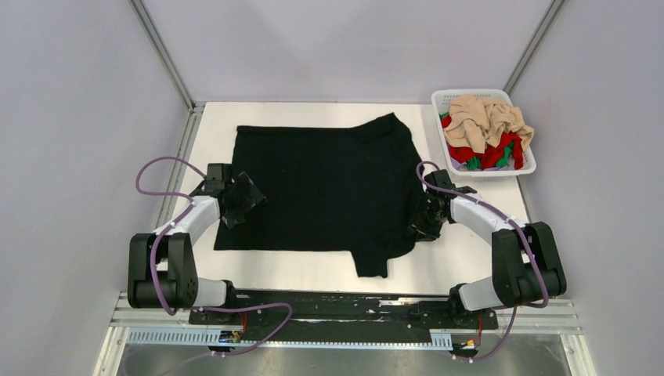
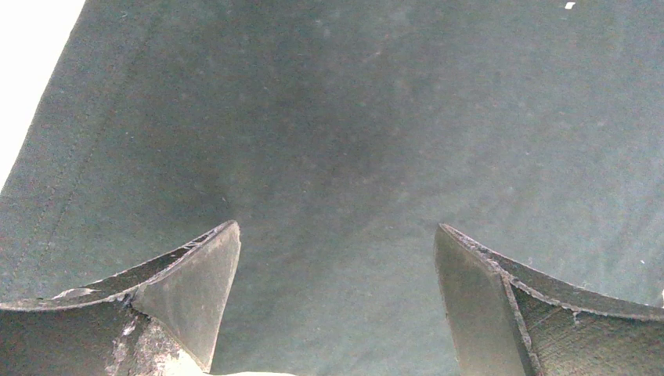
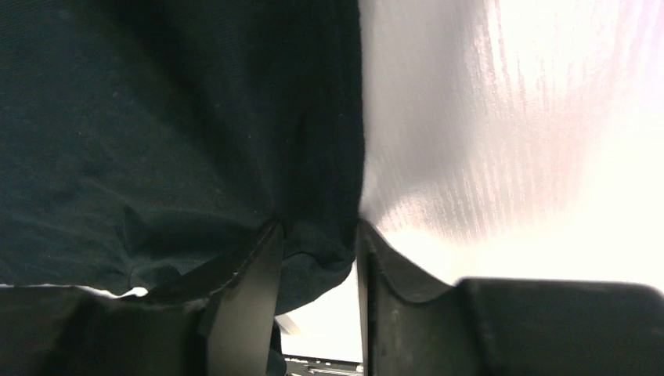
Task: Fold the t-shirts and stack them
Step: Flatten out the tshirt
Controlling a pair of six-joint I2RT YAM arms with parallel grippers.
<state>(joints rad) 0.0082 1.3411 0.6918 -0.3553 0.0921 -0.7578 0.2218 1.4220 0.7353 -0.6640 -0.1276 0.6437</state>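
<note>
— In the basket (image 1: 470,93), the red t-shirt (image 1: 495,157) and the green t-shirt (image 1: 472,164) are mostly covered by the beige t-shirt (image 1: 481,117).

— Yes. From above, the tips of the right claw (image 1: 419,225) are hard to see, dark against the black t-shirt (image 1: 329,188).

— In the right wrist view the desk (image 3: 509,117) is only white glare.

— And the bottom edge cuts off the fingers (image 2: 188,290) of the right claw.

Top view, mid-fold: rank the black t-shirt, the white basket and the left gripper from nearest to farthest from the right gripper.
1. black t-shirt: its right edge is between the closing fingers of the right gripper.
2. white basket: behind and to the right, at the table's far corner.
3. left gripper: across the shirt, open over its left edge.
</note>
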